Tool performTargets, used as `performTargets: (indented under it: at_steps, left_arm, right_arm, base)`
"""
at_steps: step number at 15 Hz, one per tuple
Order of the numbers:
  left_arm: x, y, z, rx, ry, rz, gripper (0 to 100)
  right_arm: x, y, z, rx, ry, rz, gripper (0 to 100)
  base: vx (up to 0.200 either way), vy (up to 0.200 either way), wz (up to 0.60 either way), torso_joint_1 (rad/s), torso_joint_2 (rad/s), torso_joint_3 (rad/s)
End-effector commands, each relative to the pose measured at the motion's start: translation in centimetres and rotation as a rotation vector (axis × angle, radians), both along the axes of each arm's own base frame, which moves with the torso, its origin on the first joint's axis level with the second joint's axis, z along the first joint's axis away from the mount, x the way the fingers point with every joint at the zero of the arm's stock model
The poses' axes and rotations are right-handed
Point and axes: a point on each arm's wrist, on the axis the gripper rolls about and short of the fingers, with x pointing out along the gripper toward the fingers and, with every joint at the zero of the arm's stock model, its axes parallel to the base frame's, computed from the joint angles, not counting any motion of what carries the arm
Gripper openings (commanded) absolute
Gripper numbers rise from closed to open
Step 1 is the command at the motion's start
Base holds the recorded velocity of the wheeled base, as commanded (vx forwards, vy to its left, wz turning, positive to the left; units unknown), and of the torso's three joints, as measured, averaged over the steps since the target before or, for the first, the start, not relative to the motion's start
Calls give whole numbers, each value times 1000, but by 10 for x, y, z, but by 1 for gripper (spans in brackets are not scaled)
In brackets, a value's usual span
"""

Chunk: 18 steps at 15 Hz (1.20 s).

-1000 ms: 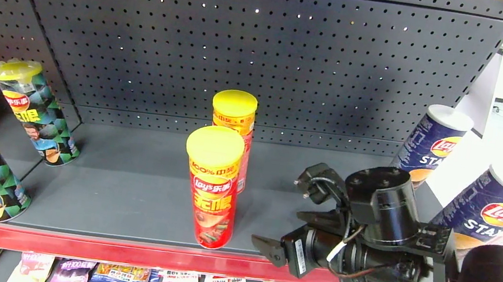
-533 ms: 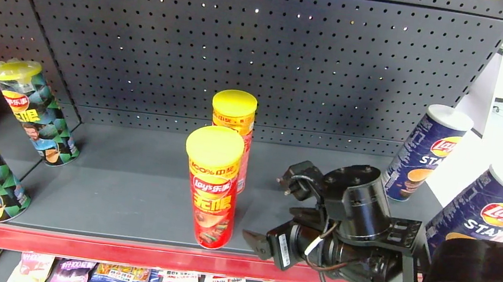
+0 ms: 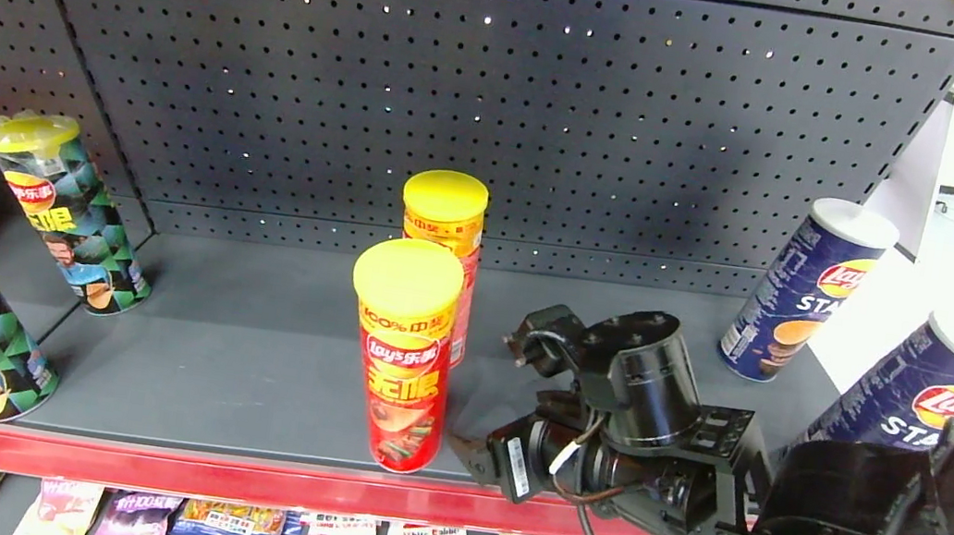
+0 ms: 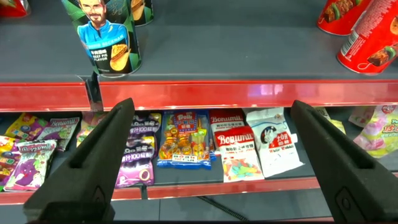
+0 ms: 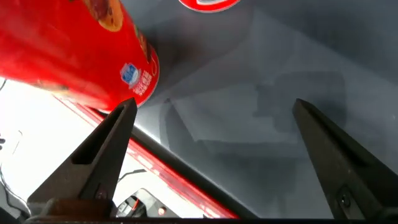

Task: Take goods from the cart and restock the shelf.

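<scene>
Now two red cans [image 3: 402,369], two blue cans [image 3: 800,294] shelved; left fingers [image 4: 93,168], right fingers [image 5: 99,155] gape empty.

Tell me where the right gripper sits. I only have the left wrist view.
Observer: The right gripper is low over the red front edge of the shelf, just right of the front red can.
Operator: Holding anything?
Observer: No. It is open, with bare shelf between its fingers. The can's base lies by one fingertip, not between them.
Operator: Anything further right?
Observer: Two blue cans. The rear blue can stands at the shelf's right end, and the near blue can has its base hidden behind the arm.
</scene>
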Motion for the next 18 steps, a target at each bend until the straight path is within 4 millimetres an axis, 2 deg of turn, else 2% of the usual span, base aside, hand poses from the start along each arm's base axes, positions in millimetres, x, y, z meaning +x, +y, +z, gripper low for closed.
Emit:
performTargets:
  at_steps: [1,14,16,18]
  left_arm:
    - [0,0,0,0,1,0,100]
    - [0,0,0,0,1,0,100]
    - [0,0,0,0,1,0,100]
    - [0,0,0,0,1,0,100]
  right_arm:
    - [1,3,1,3,-4,4,100]
    - [0,15,-1,3,-9,23,100]
    - [0,11,0,6,-9,14,100]
    - [-8,-4,15,31,-31,6,100]
  base:
    - [0,0,0,0,0,0]
    - [0,0,0,0,0,0]
    - [0,0,0,0,0,0]
    - [0,0,0,0,0,0]
